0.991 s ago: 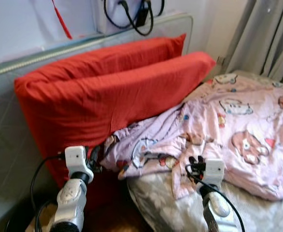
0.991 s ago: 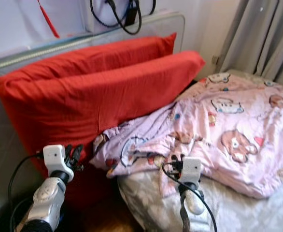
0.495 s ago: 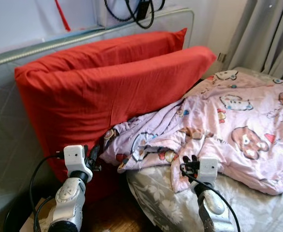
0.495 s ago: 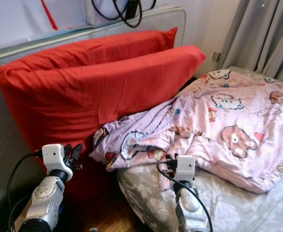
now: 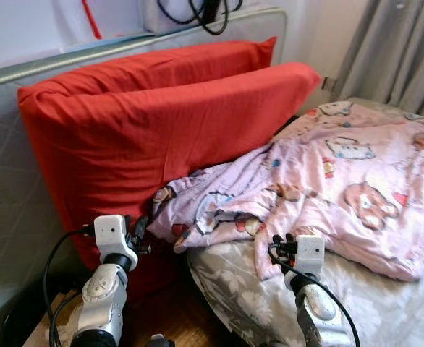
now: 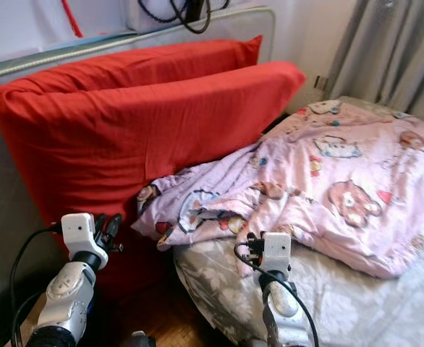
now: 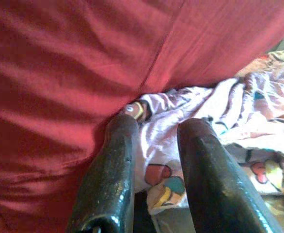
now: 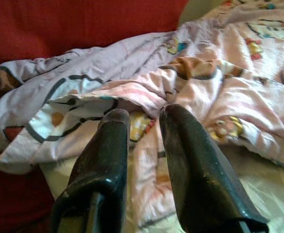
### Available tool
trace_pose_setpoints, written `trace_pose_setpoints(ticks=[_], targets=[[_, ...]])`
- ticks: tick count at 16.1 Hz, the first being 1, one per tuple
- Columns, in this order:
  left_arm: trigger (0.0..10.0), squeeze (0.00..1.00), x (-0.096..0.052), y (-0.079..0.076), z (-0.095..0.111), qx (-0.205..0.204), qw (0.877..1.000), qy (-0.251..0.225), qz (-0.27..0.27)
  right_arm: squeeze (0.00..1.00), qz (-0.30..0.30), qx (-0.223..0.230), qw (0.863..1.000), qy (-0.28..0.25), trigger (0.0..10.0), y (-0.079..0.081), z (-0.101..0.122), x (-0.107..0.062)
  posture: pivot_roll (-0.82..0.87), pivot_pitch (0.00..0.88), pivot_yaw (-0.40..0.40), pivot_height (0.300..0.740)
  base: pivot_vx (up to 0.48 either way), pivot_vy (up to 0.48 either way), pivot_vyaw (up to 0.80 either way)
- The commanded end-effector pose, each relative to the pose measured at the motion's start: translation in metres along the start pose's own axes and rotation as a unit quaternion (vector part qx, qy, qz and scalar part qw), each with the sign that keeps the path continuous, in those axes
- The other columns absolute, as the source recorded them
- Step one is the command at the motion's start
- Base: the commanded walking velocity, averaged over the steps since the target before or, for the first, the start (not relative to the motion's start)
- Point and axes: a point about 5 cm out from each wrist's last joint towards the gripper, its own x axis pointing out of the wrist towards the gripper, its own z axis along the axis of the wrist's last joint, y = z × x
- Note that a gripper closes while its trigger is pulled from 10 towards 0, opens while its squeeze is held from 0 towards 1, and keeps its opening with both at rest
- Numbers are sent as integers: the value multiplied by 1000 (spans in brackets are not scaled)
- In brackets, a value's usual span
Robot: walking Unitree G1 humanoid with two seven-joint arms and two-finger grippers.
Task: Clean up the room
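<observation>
You see a bed viewed from its head end. One large red pillow (image 5: 161, 123), folded double, stands on edge against the grey headboard (image 5: 9, 188), filling the upper left and centre of the head views. A pink cartoon-print quilt (image 5: 342, 181) lies rumpled across the right half of the frame, its crumpled near edge bunched against the base of the pillow; beneath it, a grey floral sheet (image 5: 234, 289) shows at lower centre. Grey curtains (image 5: 400, 50) hang at upper right, and black cables (image 5: 205, 14) dangle over the headboard at top centre. The left gripper (image 7: 154, 145) sits at lower left of the head views, its two black fingers parted with nothing between them, pointing at the seam where the pillow meets the quilt's corner. The right gripper (image 8: 142, 126) sits at lower centre, its fingers a narrow gap apart and empty, aimed at the quilt's folded edge just above the sheet.
</observation>
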Motion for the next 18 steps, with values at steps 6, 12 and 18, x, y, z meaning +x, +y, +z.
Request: trace_pose_setpoints(ticks=[6,12,18], targets=[[10000,0,0,-2,2,-3,1000,1,-12,0,-2,-7,1000,-5,10000,-2,1,-1,0,0,1,632,0,0,0],[10000,0,1,-5,3,-11,1000,1,-21,0,2,-16,1000,-5,10000,-2,2,0,0,0,2,632,0,0,0],[10000,0,3,-9,5,-15,1000,-1,-27,0,18,-26,999,-6,10000,1,2,-2,2,0,0,632,0,0,667]])
